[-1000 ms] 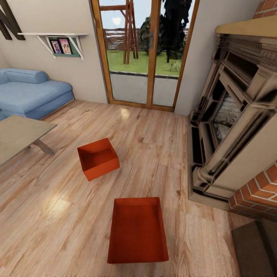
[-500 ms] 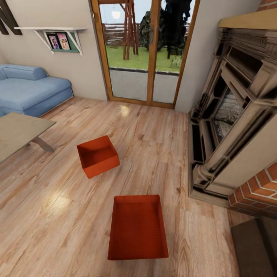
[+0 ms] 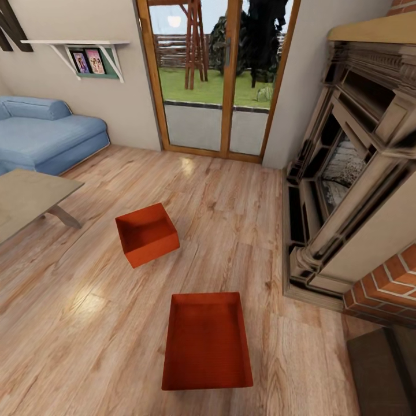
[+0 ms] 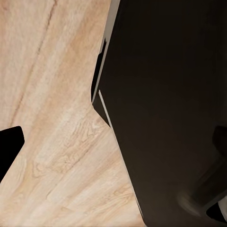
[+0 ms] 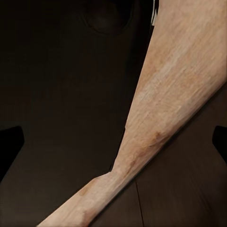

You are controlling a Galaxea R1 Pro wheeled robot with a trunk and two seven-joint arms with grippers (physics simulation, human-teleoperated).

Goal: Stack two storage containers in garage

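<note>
Head view: two orange-red storage containers sit apart on the light wood plank floor of the living room. The near container lies at lower centre of the frame, the far container at centre left, turned at an angle. No fingers appear beside either bin. The wrist views show plank floor and dark robot body; whether the grippers are open cannot be told.
</note>
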